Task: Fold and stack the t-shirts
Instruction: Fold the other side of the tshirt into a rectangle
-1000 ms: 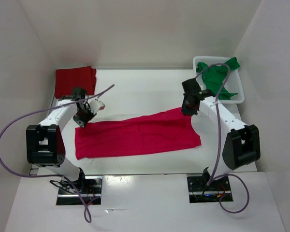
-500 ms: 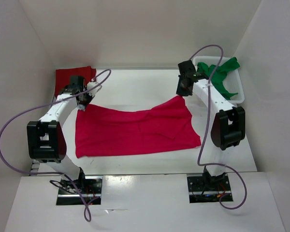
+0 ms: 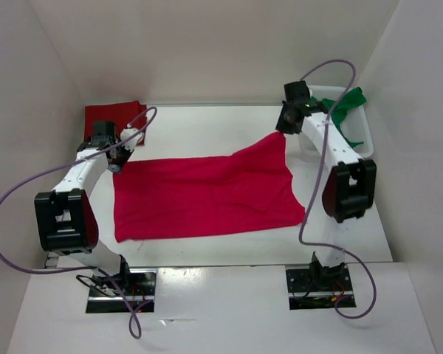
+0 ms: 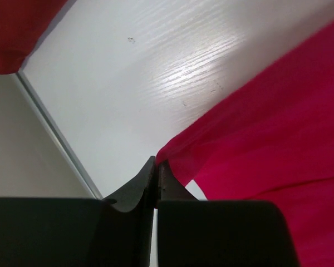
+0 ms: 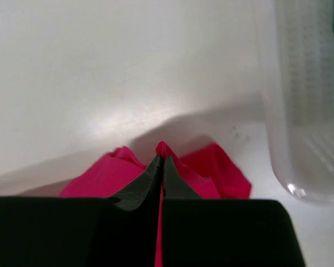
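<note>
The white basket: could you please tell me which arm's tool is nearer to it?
Right. The right tool is close beside the basket, pinching one far corner of the crimson shirt; the left tool is across the table, pinching the other far corner.

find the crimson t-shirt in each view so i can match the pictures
Top external: crimson t-shirt spread across the middle of the table, far corners pinched by left hand and right hand.
Left wrist: the shirt fills the right side, its corner in the shut hand.
Right wrist: the shirt bunches low at centre around the shut hand.
Shared landmark: the bare white table behind the shirt.
</note>
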